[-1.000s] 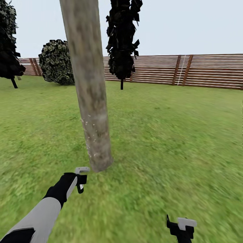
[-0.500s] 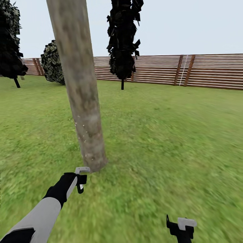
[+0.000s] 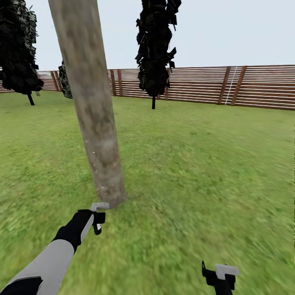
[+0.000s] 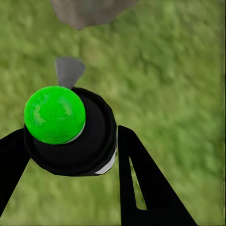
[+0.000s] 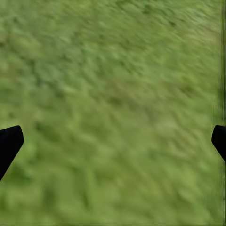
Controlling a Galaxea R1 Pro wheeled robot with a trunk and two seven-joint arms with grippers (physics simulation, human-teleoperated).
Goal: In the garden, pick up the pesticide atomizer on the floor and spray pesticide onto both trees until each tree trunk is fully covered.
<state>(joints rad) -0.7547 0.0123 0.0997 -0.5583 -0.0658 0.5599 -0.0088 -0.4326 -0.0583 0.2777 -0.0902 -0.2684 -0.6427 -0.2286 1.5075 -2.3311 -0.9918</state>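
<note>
A thick, pale grey-beige mottled tree trunk (image 3: 96,123) leans up from the grass lawn (image 3: 196,164) at the left of centre in the head view, with its crown out of frame. My left gripper (image 3: 98,217) hangs just in front of the trunk's foot. It is shut on the pesticide atomizer (image 4: 70,136), a black body with a bright green round cap (image 4: 54,114). The atomizer's grey nozzle (image 4: 69,70) points toward the trunk base (image 4: 87,9). My right gripper (image 3: 219,276) is low at the right, open over bare grass, fingertips (image 5: 9,143) wide apart.
A brown slatted fence (image 3: 254,86) runs along the back of the lawn. A black conifer (image 3: 155,49) stands before it, and another dark tree (image 3: 18,49) is at the far left. A leafy bush (image 3: 65,80) peeks from behind the trunk. Open grass lies to the right.
The whole head picture has shifted, so the camera has moved: the trunk now sits further left and the fence posts further right. Both arms keep their places in the picture.
</note>
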